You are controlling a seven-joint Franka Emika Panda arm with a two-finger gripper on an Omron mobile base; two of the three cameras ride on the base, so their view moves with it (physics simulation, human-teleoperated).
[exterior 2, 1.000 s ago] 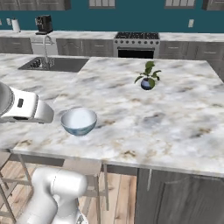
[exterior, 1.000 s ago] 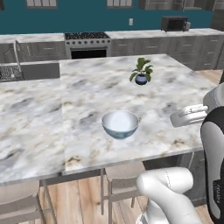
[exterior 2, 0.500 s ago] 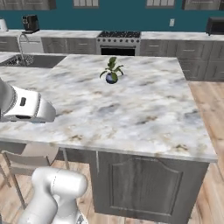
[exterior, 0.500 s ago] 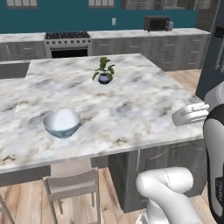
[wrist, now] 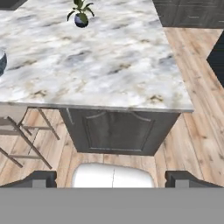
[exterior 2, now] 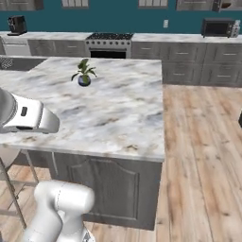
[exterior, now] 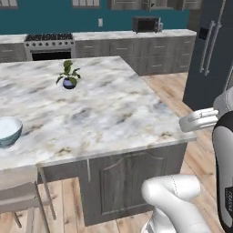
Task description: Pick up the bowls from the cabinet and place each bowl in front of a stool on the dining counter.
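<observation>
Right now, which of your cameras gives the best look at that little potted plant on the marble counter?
The left base view: the potted plant stands whole there, leaves and dark round pot clear against the dining counter. The right base view shows it whole too, about as well. In the hand view its top leaves are cut off by the frame's edge.

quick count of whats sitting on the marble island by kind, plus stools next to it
Bowls: 1, the white bowl at the dining counter edge.
Potted plants: 1, the small plant.
Stools: 1 seen, the stool beside the island; any others are out of frame.
Total: 3
</observation>
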